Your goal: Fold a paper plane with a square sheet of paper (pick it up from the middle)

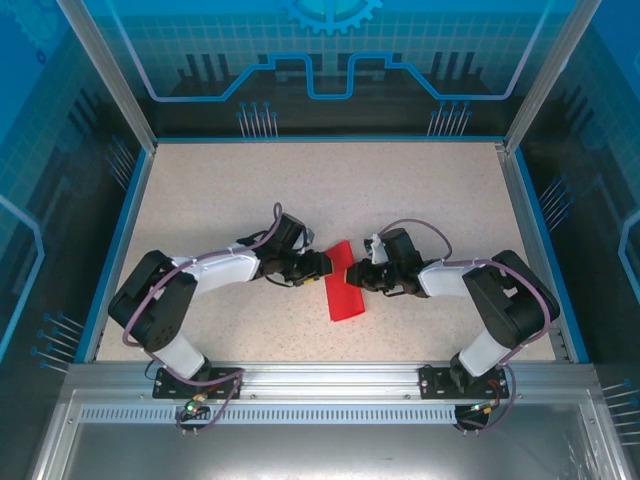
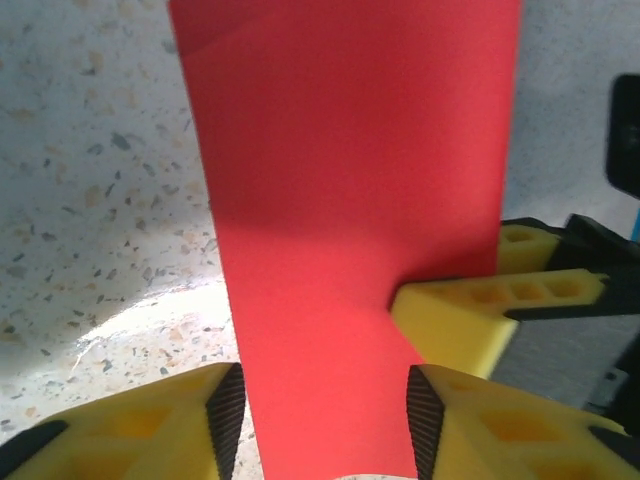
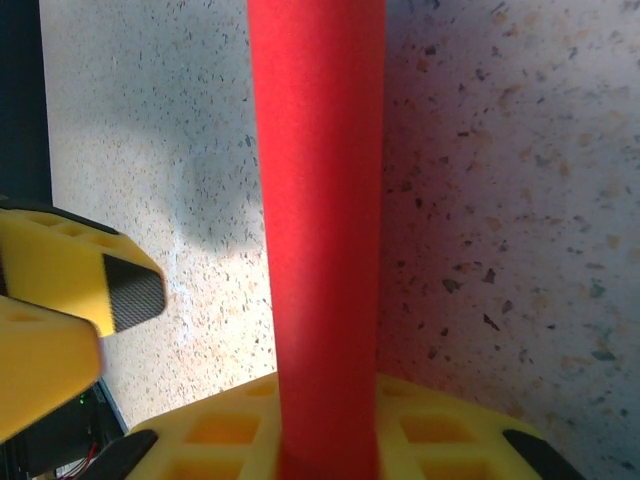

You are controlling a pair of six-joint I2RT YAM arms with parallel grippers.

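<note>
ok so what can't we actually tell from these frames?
Left wrist: whether the left gripper pinches the red paper or just flanks it, since its jaws sit right at the paper's side edges.
Right wrist: the right gripper jaw gap, covered by the paper strip.
Both wrist views: the paper's far end, cut off by the top edge.
Top view: fold layers and creases, too small; gripper tips hide their contact with the paper.

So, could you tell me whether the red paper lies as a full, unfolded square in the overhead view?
No, the red paper shows as a narrow strip, clearly longer than it is wide.
</note>
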